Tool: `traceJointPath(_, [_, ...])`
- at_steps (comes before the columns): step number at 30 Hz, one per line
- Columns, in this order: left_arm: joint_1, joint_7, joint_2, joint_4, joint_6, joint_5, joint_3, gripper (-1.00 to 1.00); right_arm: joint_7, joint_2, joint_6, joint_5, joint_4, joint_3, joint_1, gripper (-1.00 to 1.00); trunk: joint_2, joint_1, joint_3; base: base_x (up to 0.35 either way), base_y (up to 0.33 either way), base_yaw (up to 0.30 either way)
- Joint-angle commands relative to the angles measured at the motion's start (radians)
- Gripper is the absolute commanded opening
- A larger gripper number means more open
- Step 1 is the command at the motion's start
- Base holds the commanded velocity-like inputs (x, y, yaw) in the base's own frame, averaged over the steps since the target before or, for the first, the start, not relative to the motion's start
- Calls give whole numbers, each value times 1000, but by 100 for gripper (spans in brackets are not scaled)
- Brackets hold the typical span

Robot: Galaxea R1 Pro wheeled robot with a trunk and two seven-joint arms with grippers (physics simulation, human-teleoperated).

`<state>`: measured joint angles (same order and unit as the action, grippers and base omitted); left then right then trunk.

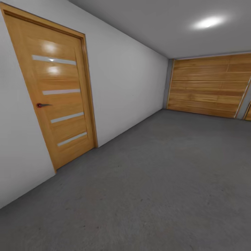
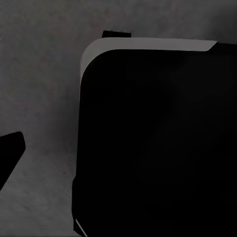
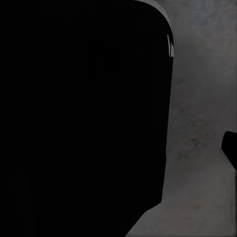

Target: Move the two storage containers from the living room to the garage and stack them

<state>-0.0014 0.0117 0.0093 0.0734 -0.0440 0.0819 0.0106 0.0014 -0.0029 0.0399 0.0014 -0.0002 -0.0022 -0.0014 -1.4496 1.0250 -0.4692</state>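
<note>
I am in the garage, and the two storage containers are out of view. The dark grey concrete floor stretches ahead of me. In the left wrist view, one dark finger of my left gripper sits at the picture's edge over the floor, beside the robot's black body. In the right wrist view, one finger of my right gripper sits likewise at the edge, over the floor. Both fingers stand far out to the side with nothing against them.
A shut wooden door with pale glass strips and a dark handle is in the white wall on my left. A wood-panelled garage door closes the far end. The robot's black body is close by my right gripper.
</note>
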Motion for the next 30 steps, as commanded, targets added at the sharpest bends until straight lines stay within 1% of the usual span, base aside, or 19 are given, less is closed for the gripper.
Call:
traceJointPath(1, [0, 1, 0, 0, -2, 9, 0, 100, 0, 0, 3, 0, 0, 0, 0, 100, 0, 0, -1, 0, 0, 276])
traceJointPath(4, [0, 1, 0, 0, -2, 10, 0, 100, 0, 0, 3, -2, 0, -2, 0, 100, 0, 0, -1, 63, 0, 276])
traceJointPath(8, [0, 4, 0, -1, -1, 12, 0, 100, -1, 0, 3, -3, 0, -4, 0, 100, 0, 0, -1, 259, 0, 271])
traceJointPath(11, [0, 5, 0, -4, 0, 13, 0, 100, 0, 0, 3, -1, 0, -2, 0, 100, 0, 0, -1, 307, 0, 138])
traceJointPath(30, [0, 7, 0, -7, 6, 15, 0, 100, -2, -2, 1, 2, 0, 4, 0, 100, 0, 0, -1, 320, 0, 8])
